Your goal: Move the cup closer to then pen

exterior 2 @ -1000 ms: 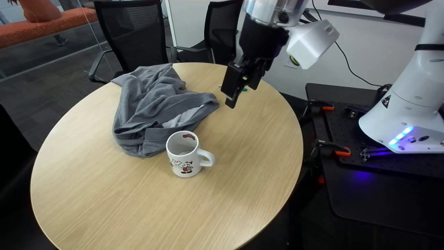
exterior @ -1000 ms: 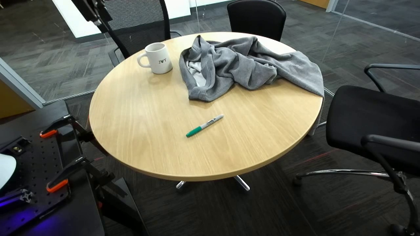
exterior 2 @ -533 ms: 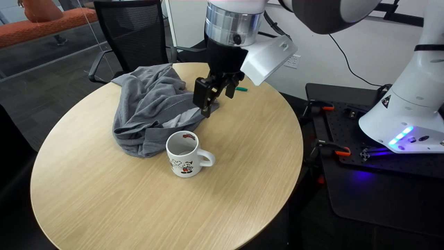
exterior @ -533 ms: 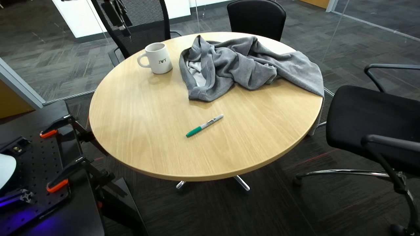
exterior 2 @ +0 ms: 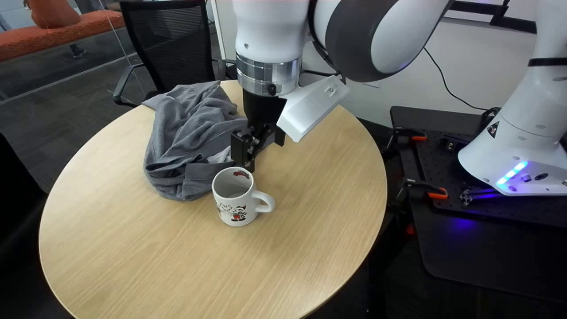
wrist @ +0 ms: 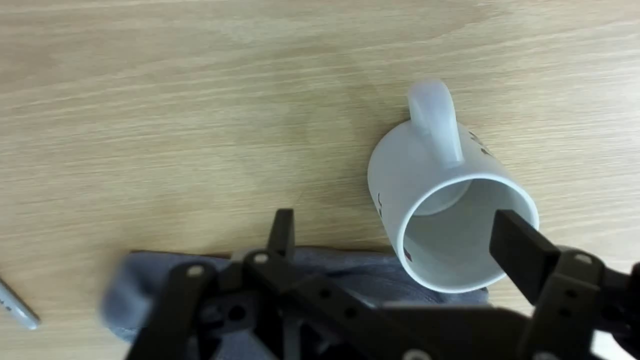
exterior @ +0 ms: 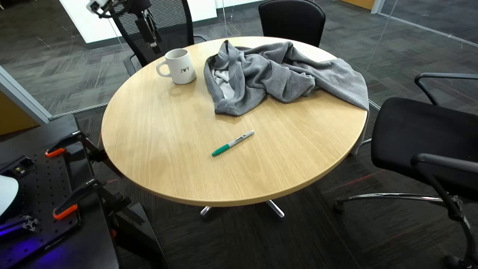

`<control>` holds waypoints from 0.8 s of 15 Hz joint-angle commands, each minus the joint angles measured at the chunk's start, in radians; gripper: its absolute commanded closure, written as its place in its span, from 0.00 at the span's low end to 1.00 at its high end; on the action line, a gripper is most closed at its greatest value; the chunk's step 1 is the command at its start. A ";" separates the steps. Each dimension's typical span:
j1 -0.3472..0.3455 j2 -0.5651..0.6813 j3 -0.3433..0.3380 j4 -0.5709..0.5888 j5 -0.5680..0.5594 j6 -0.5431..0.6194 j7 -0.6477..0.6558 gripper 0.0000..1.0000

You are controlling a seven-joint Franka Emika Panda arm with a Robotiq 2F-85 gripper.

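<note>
The cup, a white mug, stands upright on the round table beside the grey cloth in both exterior views (exterior: 182,69) (exterior 2: 232,208). In the wrist view the cup (wrist: 405,160) shows its open mouth, with its handle toward the top. The pen (exterior: 233,143), green with a whitish end, lies in the middle of the table; only its pale end (wrist: 19,309) shows in the wrist view, and the arm hides it in an exterior view. My gripper (exterior 2: 264,153) is open and empty, above and just behind the cup there. In the wrist view one finger (wrist: 522,250) overlaps the cup's rim.
The grey cloth heap (exterior: 269,74) lies close to the cup and hangs over the table edge. The round wooden table (exterior: 157,160) has black chairs (exterior: 429,138) around it. A black stand (exterior 2: 465,252) with orange-tipped clamps bears the robot base (exterior 2: 522,146).
My gripper has come from near the pen toward the cup and lower, moving left and down in an exterior view. The cup, pen and cloth have not moved.
</note>
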 commanded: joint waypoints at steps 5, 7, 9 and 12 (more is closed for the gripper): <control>0.063 0.042 -0.067 0.018 0.016 0.013 -0.013 0.00; 0.064 0.041 -0.067 0.018 0.016 0.013 -0.013 0.00; 0.052 0.057 -0.059 0.026 0.038 0.025 -0.037 0.00; 0.035 0.108 -0.060 0.061 0.076 0.053 -0.101 0.00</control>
